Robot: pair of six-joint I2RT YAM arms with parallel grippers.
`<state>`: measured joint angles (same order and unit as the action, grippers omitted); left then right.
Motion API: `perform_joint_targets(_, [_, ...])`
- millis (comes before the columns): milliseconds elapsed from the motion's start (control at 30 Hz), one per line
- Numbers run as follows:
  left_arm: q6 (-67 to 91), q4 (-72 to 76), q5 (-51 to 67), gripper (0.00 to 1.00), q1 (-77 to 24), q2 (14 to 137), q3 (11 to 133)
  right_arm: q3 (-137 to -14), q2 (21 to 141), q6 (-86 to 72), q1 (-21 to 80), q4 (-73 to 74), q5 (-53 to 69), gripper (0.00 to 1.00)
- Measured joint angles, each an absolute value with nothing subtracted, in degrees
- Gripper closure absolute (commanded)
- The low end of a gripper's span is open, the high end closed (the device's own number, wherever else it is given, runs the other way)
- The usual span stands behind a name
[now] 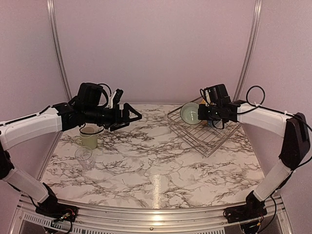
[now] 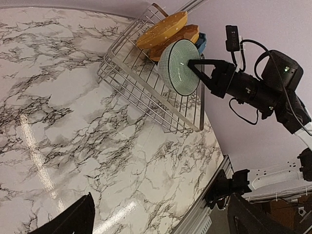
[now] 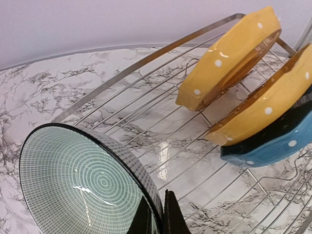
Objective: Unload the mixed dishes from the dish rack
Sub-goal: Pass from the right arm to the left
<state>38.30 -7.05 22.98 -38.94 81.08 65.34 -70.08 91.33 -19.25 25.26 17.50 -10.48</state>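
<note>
The silver wire dish rack (image 1: 207, 131) stands at the back right of the marble table. My right gripper (image 1: 199, 115) is shut on the rim of the small pale green bowl (image 1: 189, 113) and holds it tilted above the rack's near-left end. In the right wrist view the bowl (image 3: 83, 185) fills the lower left, its rim pinched between my fingers (image 3: 171, 217). Two yellow dotted plates (image 3: 229, 58) (image 3: 263, 107) and the blue dotted plate (image 3: 273, 144) stand on edge in the rack. The pale green mug (image 1: 89, 138) and clear glass (image 1: 84, 157) stand on the table at the left. My left gripper (image 1: 129, 119) hovers open and empty above bare table to the right of the mug.
Pale walls enclose the table on three sides, with metal corner rails. A metal rail (image 1: 156, 214) runs along the table's near edge. From the left wrist view the rack (image 2: 146, 85) lies across open marble from my left gripper.
</note>
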Motion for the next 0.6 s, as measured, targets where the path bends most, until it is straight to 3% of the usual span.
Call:
perform_joint_targets(333, [35.11,-15.79,12.88,0.16,-46.54,87.05,74.56,-76.05,94.76,-16.23,40.60,22.94,-16.36,1.00])
perform_joint_targets(600, [33.58,-23.79,1.26,0.43,-49.56,92.66,78.37,-82.67,103.53,-16.25,50.06,24.43,-17.52,1.00])
